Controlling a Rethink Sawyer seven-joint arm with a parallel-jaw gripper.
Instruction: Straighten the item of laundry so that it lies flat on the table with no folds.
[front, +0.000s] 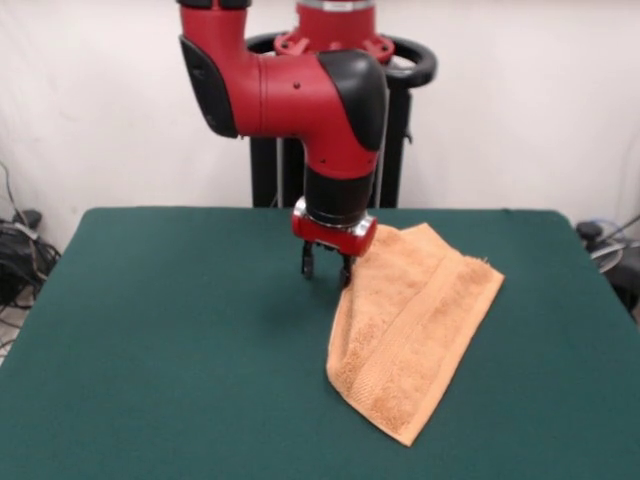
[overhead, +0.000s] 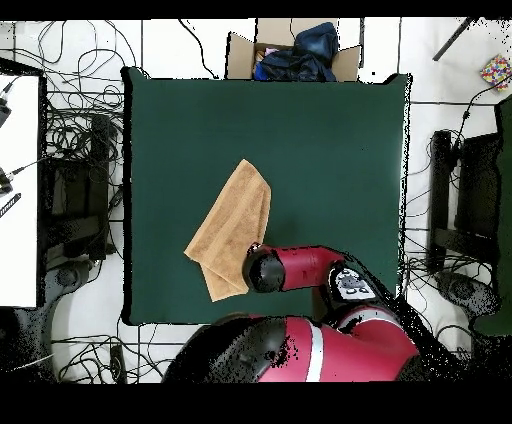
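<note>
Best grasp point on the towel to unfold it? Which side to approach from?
My pick: the towel lies folded lengthwise, so pinch only the top layer at its far end, where the gripper hangs at the towel's edge near that end. Come straight down from above, then pull sideways over the table. I can't tell which long edge is loose.

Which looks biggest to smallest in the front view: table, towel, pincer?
1. table
2. towel
3. pincer
The gaps are wide, so camera nearness does not change the order.
</note>
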